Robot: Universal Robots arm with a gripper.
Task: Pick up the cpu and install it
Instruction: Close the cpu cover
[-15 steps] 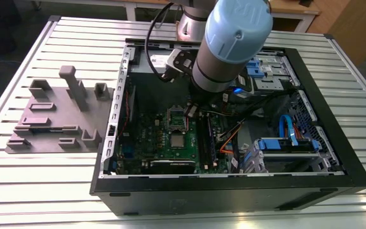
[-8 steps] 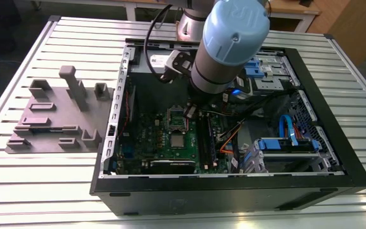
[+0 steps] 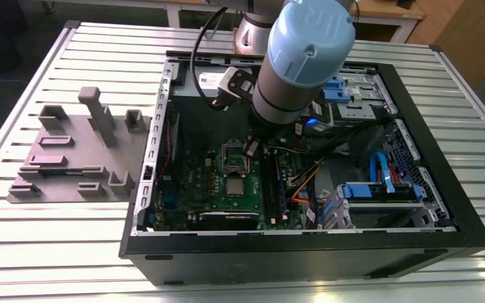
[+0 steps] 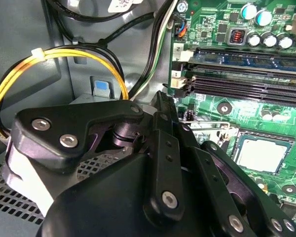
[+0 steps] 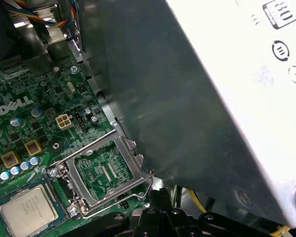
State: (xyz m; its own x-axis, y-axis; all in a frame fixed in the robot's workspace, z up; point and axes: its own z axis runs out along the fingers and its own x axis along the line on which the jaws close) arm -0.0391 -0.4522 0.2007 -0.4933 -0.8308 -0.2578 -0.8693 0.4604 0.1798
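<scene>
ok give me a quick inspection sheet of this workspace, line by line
Surface: slatted metal table carrying an open computer case.
Job's things: cpu lies flat on the motherboard, silvery top up; beside it the socket frame stands open.
Clutter: grey fixture block at the exterior view's left.
Grippers: gripper inside the case near the socket, holding nothing visible; fingers fully shut.
Cables: yellow wire loop with black leads; orange and blue cables by the drive bay.
Surroundings: wooden benches behind.
</scene>
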